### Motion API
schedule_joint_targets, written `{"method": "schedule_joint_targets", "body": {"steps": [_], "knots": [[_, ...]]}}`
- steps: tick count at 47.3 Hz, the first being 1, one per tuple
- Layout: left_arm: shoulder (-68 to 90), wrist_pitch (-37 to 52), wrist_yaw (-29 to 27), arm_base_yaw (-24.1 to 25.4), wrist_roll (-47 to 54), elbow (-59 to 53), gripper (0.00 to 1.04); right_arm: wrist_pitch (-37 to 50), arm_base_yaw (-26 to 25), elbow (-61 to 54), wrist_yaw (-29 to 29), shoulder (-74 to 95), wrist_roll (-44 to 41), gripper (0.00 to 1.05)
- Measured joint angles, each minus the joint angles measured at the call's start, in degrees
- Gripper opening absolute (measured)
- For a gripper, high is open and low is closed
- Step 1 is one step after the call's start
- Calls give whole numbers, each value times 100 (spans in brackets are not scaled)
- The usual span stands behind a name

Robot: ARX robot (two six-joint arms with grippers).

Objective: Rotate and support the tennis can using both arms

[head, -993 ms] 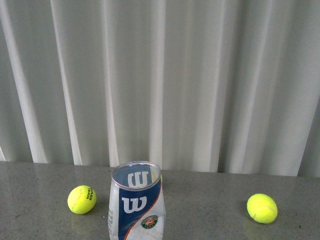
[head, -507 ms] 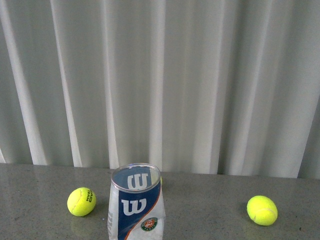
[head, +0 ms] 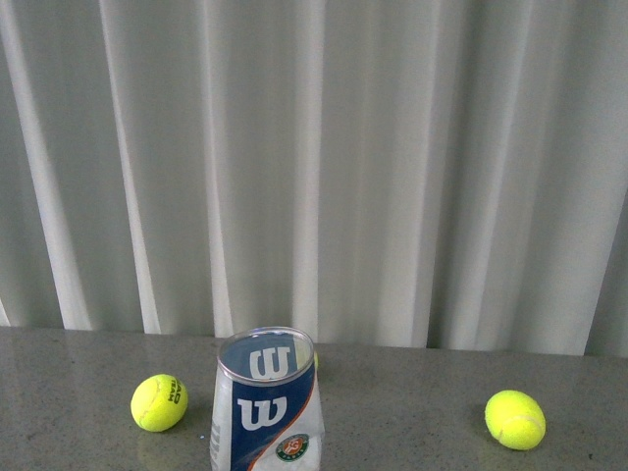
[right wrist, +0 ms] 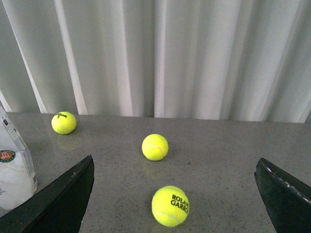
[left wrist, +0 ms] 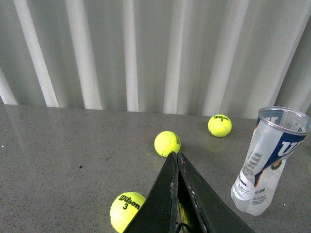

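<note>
The can stands upright on the grey table, open mouth up, near the front edge and a bit left of centre in the front view. Clear plastic, white-and-navy Wilson label w/ big W, orange stripe, round green-orange emblem low down. Looks empty as far as the clear top shows. White curtain behind.

Front view: one ball just left of the can, apart from it, another ball well off to the right. Neither arm shows there.

Left gripper: black jaws pressed together to a point, nothing between them. It hangs over the table w/ the can off to one side, not touching. Balls around it: one just past the tip, one farther back, one close beside the jaw.

Right gripper: jaws spread wide, holding nothing. A ball lies between them on the table, another beyond, a third farther back. Can's lower part at the frame edge, next to one jaw; contact can't tell.
</note>
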Motion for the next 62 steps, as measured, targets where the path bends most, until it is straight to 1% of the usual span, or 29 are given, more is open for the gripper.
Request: {"method": "schedule_joint_targets", "body": {"steps": [1,4,6,16,17,18,20,22,30,34,37,40,41,43,62], "knots": [[-48,-48,2,0,2,0,4,0,0,0,-2,0,0,98],[-570,-752,4,0,2,2,4,0,0,0,-2,0,0,98],[-807,-984,4,0,0,2,4,0,0,0,0,0,0,98],[-1008,-1040,4,0,-2,2,4,0,0,0,0,0,0,98],[-1008,-1043,4,0,0,2,6,0,0,0,0,0,0,98],[-1008,-1043,4,0,0,2,9,0,0,0,0,0,0,98],[-1008,-1047,4,0,0,2,20,0,0,0,0,0,0,98],[-1010,-1047,4,0,0,2,26,0,0,0,-2,0,0,98],[-1010,-1047,4,0,0,2,54,0,0,0,0,0,0,98],[-1012,-1047,4,0,0,2,74,0,0,0,-2,0,0,98],[-1012,-1047,4,0,0,2,84,0,0,0,0,0,0,98],[-1012,-1047,4,0,0,2,98,0,0,0,-2,0,0,98],[-1012,-1047,2,0,4,2,100,0,0,0,-2,0,0,98],[-1012,-1047,2,0,2,2,97,0,0,0,0,0,0,98],[-1012,-1047,4,0,2,2,98,0,0,0,0,0,0,98]]}}
